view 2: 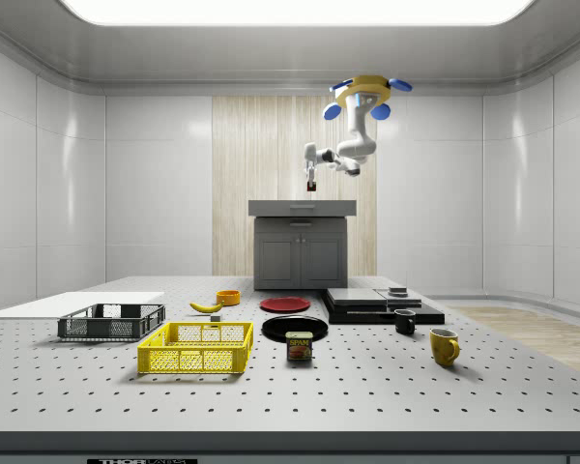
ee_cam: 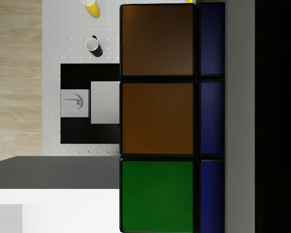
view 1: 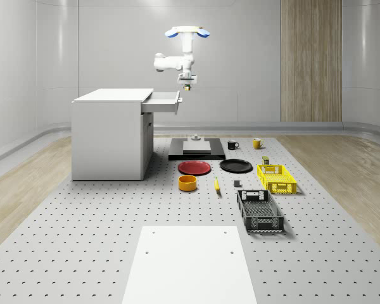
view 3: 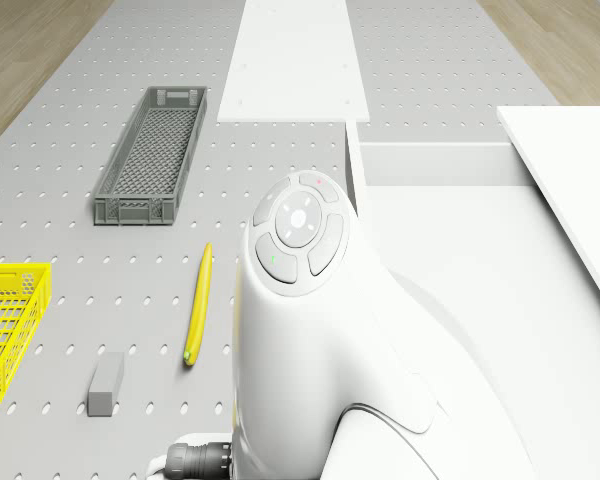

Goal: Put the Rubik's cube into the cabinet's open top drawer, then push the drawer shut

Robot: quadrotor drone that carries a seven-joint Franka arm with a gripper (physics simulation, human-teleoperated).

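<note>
The drone (view 1: 187,31) hovers in the air beside the cabinet (view 1: 111,134), out past the front of the cabinet's open top drawer (view 1: 163,101), with its arm bent down towards that drawer. The hand (view 1: 186,87) hangs just above the drawer's outer front edge and is clenched on the Rubik's cube (ee_cam: 157,116); in the wrist view the cube sits right against the camera, showing two brown squares and one green square on one face and a column of dark blue squares on the next, with a pale finger (ee_cam: 239,116) pressed flat along the blue side. In the side view the cube (view 2: 310,185) is a small dark block at the arm's tip, above the cabinet's top and not yet inside the drawer. The drawer stands pulled out from the cabinet, and the drone view shows its pale inside next to the arm. On the desk (view 1: 82,240) in front of the cabinet lie a black base plate (view 1: 196,149) carrying a grey block, a red plate (view 1: 194,167), a black plate (view 1: 235,166), an orange bowl (view 1: 187,183) and a banana (view 1: 216,184). Farther from the cabinet are a yellow crate (view 1: 277,178), a dark grey crate (view 1: 259,211), a black mug (view 1: 232,145) and a yellow mug (view 1: 257,144).
</note>
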